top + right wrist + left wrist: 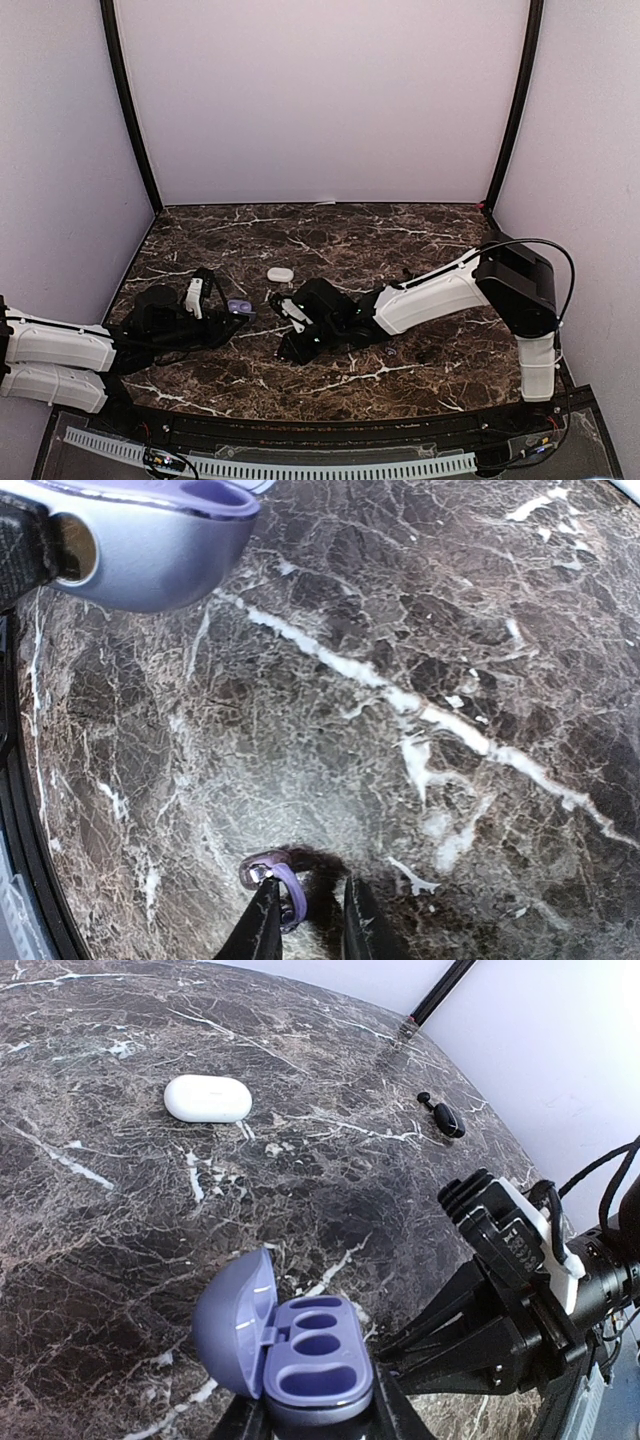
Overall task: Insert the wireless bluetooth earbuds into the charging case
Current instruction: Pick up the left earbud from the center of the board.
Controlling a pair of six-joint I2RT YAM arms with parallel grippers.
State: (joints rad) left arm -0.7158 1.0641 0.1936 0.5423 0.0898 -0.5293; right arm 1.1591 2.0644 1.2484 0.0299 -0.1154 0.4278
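My left gripper [315, 1422] is shut on the base of a purple charging case [310, 1360], held above the marble table with its lid open to the left and its wells empty. In the top view this case [238, 307] sits at the left gripper [230, 314]. My right gripper [308, 885] is low over the table with its jaws a narrow gap apart. A purple earbud [278, 868] rests against the tip of its left finger, and the right finger stands clear of it. The top view shows the right gripper [288, 350] just right of the case.
A shut white case [208, 1098] lies further back on the table [280, 273]. A dark earbud [445, 1120] lies at the far right. The right arm's black wrist [520, 1290] is close beside the held case. The purple case's underside [150, 550] hangs over the right gripper's view.
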